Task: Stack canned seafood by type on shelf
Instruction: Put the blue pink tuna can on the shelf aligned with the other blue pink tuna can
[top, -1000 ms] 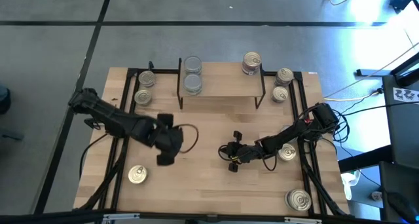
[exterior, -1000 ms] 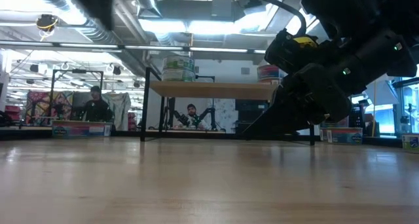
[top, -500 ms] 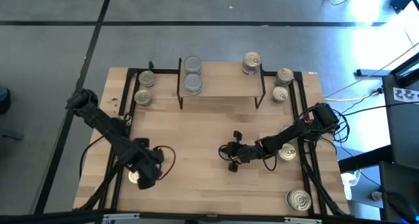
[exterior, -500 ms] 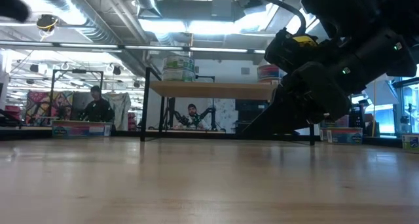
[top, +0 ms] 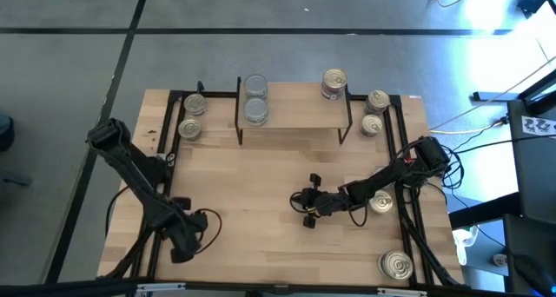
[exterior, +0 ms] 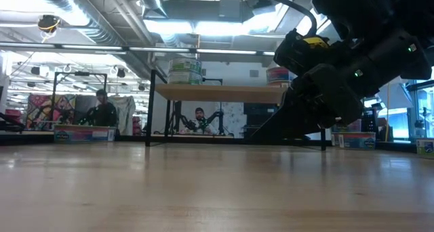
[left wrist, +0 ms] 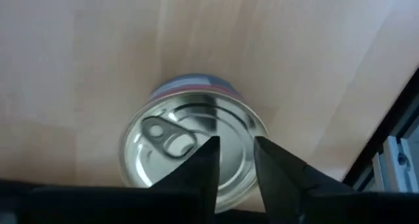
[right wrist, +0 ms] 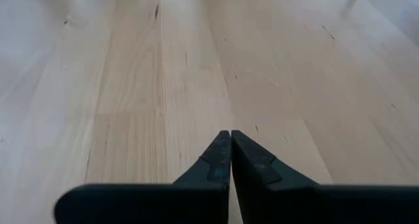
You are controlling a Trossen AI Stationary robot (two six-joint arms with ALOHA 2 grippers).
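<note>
A tin with a pull-ring lid [left wrist: 190, 152] stands on the table near its front left corner. My left gripper [left wrist: 236, 145] points straight down over this tin, its fingers a narrow gap apart, narrower than the lid. In the high view the left gripper [top: 182, 239] hides the tin. The shelf [top: 291, 110] stands at the far middle and bears two grey-lidded tins [top: 255, 111] and a gold-lidded stack [top: 334, 82]. My right gripper [top: 307, 214] waits shut, low over the table's middle. My left gripper's fingertips [left wrist: 208, 160] stand above the tin's lid [left wrist: 167, 135], beside the pull ring, coming from above. Whether they touch the lid I cannot tell.
Two tins [top: 192, 116] sit left of the shelf and two more [top: 374, 112] right of it. Another tin [top: 380, 203] lies by the right arm, and one [top: 396, 265] at the near right corner. Black rails [top: 163, 141] run along both table sides.
My left gripper has swung from the table's middle left toward the near left corner and come down over the tin there, tipping to point straight down. The right arm has kept still.
</note>
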